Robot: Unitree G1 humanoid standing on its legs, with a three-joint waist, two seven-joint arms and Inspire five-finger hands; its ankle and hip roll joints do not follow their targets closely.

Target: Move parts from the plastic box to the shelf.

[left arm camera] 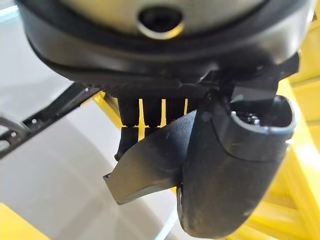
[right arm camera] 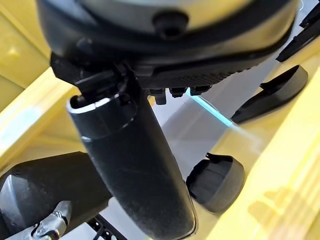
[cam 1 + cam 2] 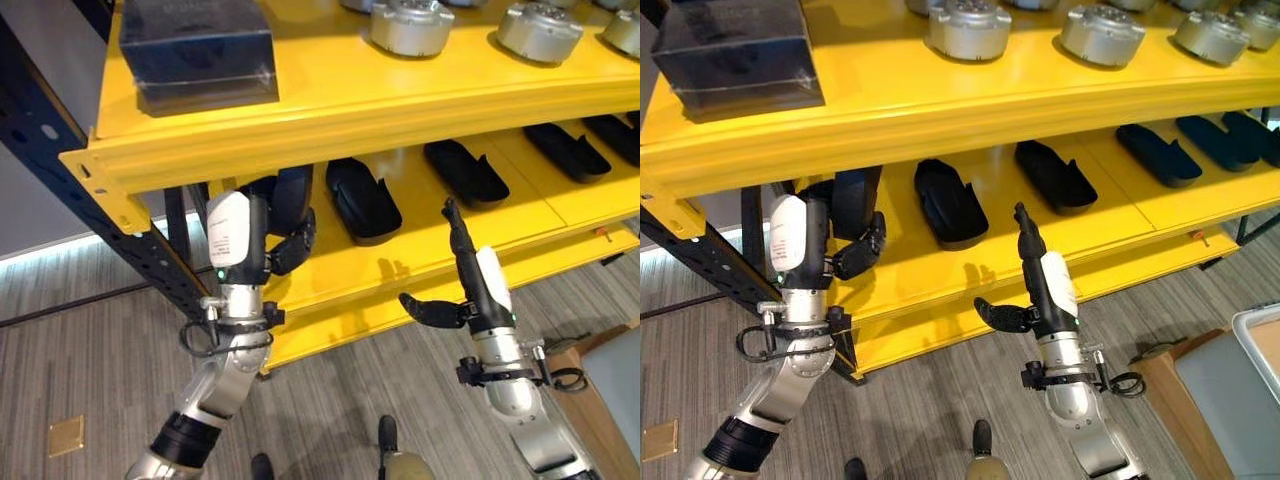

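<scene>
**Left robot hand holds a black part at the yellow shelf**

The left robot hand [image 3: 262,238] is up at the lower level of the yellow shelf [image 3: 330,120], near its left end. Its fingers and thumb are curled round a black part [image 3: 288,200], and the part is partly under the top level. In the left wrist view the same black part [image 1: 150,160] sits between the thumb and the row of fingers [image 1: 150,111].

The right robot hand [image 3: 1032,275] is in front of the lower level. Its fingers are straight and point up, and its thumb sticks out to the side. It holds nothing.

More black parts lie in a row on the lower level. One black part [image 3: 948,203] lies just beside the left robot hand. Another black part [image 3: 1053,176] lies a bit further along, and more black parts [image 3: 1160,155] lie toward the right end.

On the top level stand round silver parts [image 3: 967,28] in a row. A dark block [image 3: 200,50] sits at the left end of the top level.

A grey plastic box [image 3: 1248,385] shows at the right edge, low down, on a brown stand [image 3: 90,330].
</scene>
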